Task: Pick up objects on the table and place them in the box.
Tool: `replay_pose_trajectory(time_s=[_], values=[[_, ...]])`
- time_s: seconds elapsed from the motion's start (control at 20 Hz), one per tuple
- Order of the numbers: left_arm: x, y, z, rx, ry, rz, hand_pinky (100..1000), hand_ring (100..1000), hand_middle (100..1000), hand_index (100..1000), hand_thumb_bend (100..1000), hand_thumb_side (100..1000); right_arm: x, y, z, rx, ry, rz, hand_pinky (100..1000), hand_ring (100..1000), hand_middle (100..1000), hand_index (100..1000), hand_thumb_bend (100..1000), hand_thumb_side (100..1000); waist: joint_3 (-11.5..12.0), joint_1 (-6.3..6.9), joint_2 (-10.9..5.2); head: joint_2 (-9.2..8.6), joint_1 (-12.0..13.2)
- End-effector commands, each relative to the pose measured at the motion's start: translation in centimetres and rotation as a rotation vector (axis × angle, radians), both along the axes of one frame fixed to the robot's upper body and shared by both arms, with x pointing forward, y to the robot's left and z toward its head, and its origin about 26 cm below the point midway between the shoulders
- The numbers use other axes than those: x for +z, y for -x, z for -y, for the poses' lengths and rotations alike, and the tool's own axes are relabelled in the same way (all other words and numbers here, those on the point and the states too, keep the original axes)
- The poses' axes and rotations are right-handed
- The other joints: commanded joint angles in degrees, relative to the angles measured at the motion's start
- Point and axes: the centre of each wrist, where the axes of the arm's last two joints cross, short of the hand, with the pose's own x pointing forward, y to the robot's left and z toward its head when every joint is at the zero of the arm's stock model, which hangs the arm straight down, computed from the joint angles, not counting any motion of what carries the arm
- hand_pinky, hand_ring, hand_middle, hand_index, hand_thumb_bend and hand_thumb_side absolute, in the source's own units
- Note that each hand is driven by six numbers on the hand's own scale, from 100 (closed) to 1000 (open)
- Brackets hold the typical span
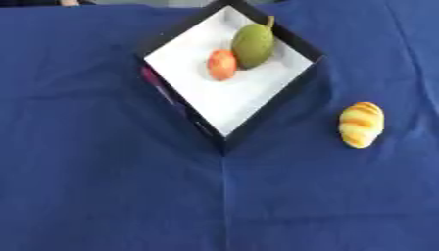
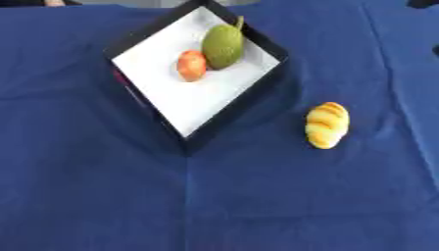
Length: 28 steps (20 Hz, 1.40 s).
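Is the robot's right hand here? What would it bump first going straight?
Only its fingertips show, at the top right edge of the right eye view, so I cannot tell. A yellow bun lies on the cloth right of the box.

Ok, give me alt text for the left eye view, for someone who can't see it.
A black box with a white floor sits turned like a diamond on a blue cloth, holding a green fruit and a smaller orange-red fruit side by side. A yellow striped bread roll lies on the cloth to its right. No robot hand shows.

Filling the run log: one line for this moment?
hands: only right fingertips in view | box: green fruit, orange fruit | blue cloth: yellow bread roll, right of box
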Motion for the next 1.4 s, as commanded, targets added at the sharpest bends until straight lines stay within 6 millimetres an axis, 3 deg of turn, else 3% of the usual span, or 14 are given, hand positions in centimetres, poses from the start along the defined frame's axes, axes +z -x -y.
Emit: replay_pose_trajectory(time_s=[0.05,1.05,1.4], values=[[0.8,0.0,-0.2,-0.005,-0.033,0.012,663,722,730,795,100,668,1.2,-0.2,-1.5,0.115,0.136,0.002,983,860,836,903,100,382,0.14,-0.43,-2.08,-0.18,-0.38],[0.1,0.2,-0.1,-0.005,-0.030,-0.006,681,723,727,784,100,669,2.1,-4.6,-10.2,0.278,0.159,-0.042,1000,865,850,910,100,358,0.49,-0.20,-2.61,0.79,-1.32],[0.0,0.2,-0.1,-0.003,-0.036,-0.016,683,722,723,782,100,668,0.6,-5.4,-10.3,0.285,0.288,-0.110,1000,870,843,903,100,421,0.69,-0.32,-2.51,0.77,-1.66]])
